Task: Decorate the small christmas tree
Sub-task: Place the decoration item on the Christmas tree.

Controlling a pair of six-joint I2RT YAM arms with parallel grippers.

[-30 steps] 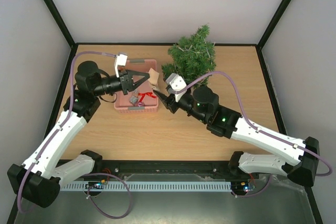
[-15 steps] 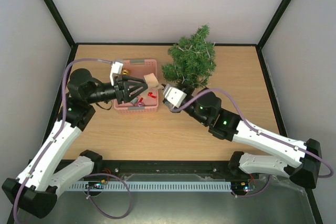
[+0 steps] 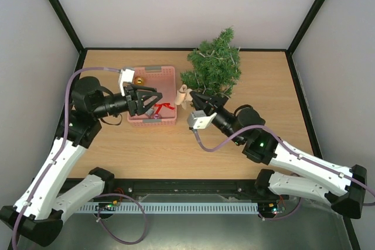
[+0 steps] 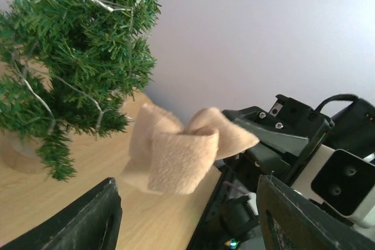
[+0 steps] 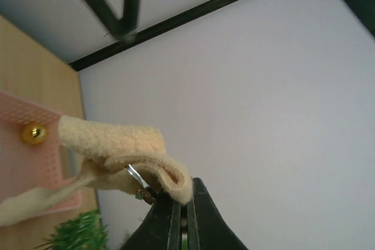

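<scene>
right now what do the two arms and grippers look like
The left arm and right arm have white shells with black joints. The left gripper and right gripper are black, two-fingered, each beside a white camera block. A purple cable loops along each arm.

Light is even and diffuse, from overhead; the pale wooden tabletop [image 3: 146, 150] carries only soft, faint shadows. No glare. Top view is sharp throughout. Left wrist view: beige fleece bow [image 4: 181, 156] is slightly blurred, while the left gripper's [image 4: 187, 209] black padded fingers [image 4: 76, 221] at the lower edge are crisp. Right wrist view: small gold ball [image 5: 34, 134] is soft, out of focus.
</scene>
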